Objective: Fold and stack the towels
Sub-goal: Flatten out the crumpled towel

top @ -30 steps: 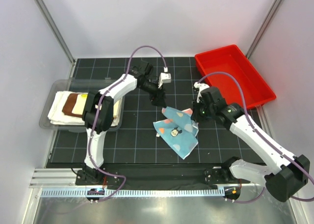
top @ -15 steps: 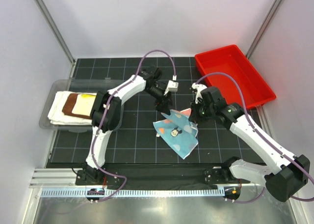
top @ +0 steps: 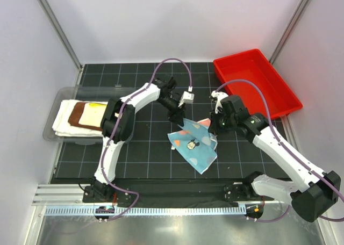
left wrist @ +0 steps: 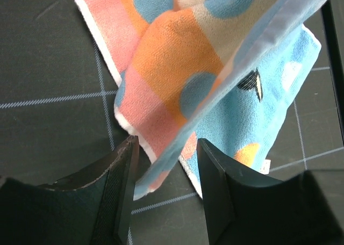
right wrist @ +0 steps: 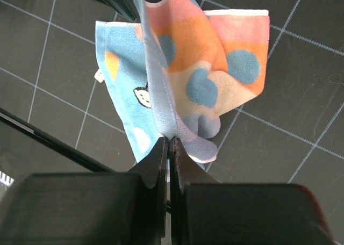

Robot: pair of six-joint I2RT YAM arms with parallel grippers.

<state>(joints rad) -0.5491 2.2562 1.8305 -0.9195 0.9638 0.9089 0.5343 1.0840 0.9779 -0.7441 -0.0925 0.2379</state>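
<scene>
A pastel multicoloured towel (top: 194, 144) lies crumpled on the black grid mat, one edge lifted. My right gripper (top: 214, 124) is shut on that raised pale-blue hem (right wrist: 161, 94), pinched thin between its jaws (right wrist: 169, 140). My left gripper (top: 178, 117) stands at the towel's far-left corner. Its jaws (left wrist: 165, 145) are apart, and the hanging corner (left wrist: 145, 183) dangles between them without touching either finger. At the left lies a stack of towels: a cream-white one (top: 63, 125) at the bottom, a brown one (top: 76, 116) on it, a pale yellow one (top: 93, 114) on top.
The stack sits in a clear plastic tray (top: 54, 102) at the mat's left edge. A red bin (top: 256, 84) stands at the back right. Grey walls close in both sides, and a metal rail (top: 161, 210) runs along the near edge.
My left arm moved down a little at the towel's far-left corner, and its jaws have narrowed round the hanging corner. The right gripper keeps holding the raised hem.
</scene>
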